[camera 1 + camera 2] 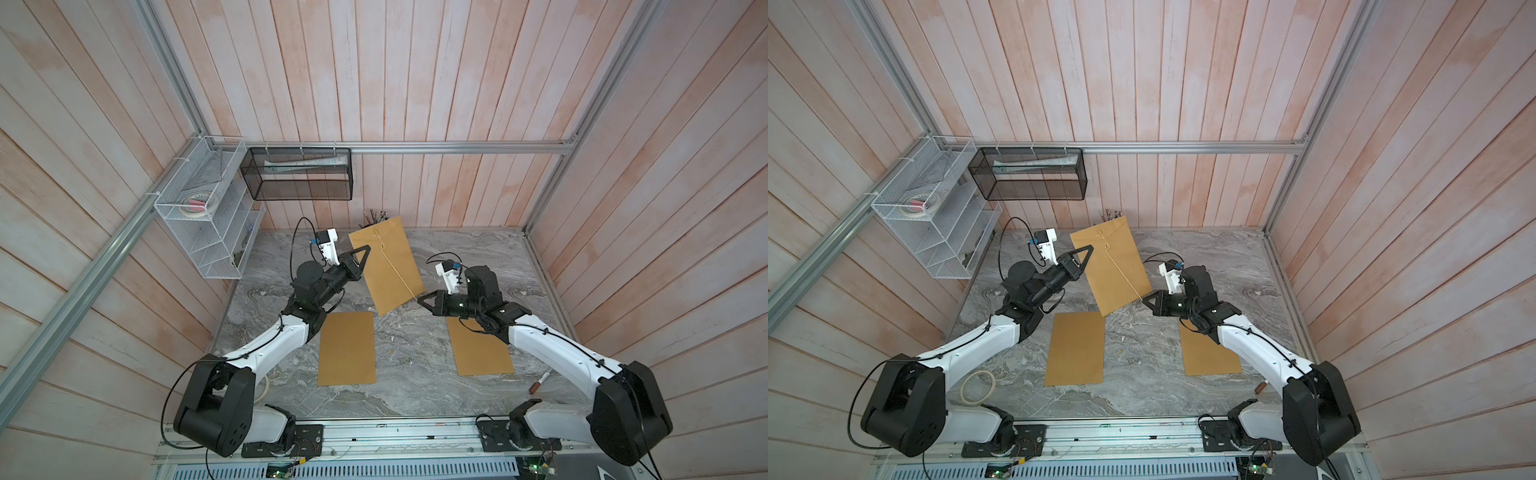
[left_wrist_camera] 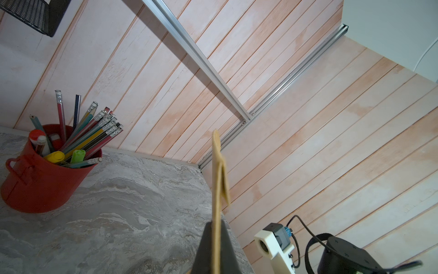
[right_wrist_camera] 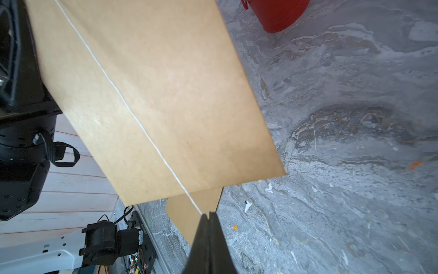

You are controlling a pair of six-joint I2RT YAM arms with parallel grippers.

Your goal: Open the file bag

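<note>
Left hand is clenched on the side edge of the brown file bag near its top end, holding it raised and slanted over the back middle of the counter. Right hand is pinched tight on the end of the thin white string, which runs taut and slantwise across the bag's face from near its top end down to that hand, just beside the bag's lower corner. Nearer the arms a brown envelope and a second envelope lie flat on the counter, and a red bucket of pencils stands at the back.
</note>
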